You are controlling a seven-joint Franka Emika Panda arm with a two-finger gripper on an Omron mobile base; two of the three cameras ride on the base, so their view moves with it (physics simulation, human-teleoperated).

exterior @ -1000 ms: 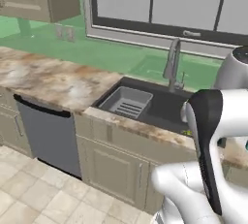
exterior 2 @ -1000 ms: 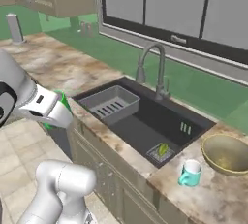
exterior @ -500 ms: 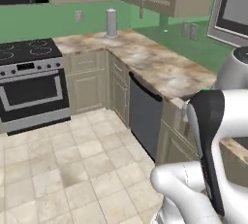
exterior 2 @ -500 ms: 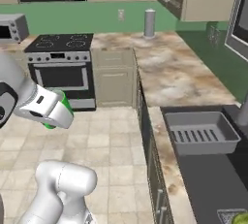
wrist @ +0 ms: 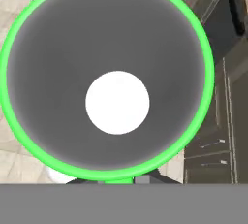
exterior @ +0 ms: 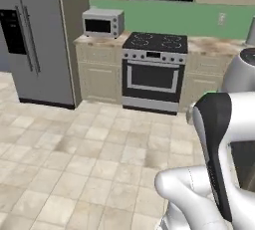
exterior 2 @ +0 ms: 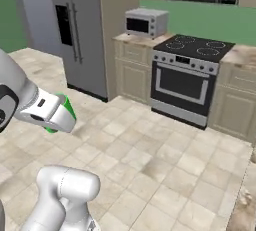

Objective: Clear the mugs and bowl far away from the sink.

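We are turning away from the sink: a second ago both base views looked over its counter, and now they are facing a tiled floor, a stove (exterior: 153, 69), a microwave (exterior: 102, 22) and a tall grey fridge (exterior: 37, 35). This reads as the carry away from the sink being under way. The green mug (wrist: 109, 80) is riding in our claw, which is pinching its handle at the near edge of the hand view. Its bright green lip is circling a smooth grey wall and a round white bottom. In the right base view a sliver of green mug (exterior 2: 66, 109) is peeking from behind the white wrist.
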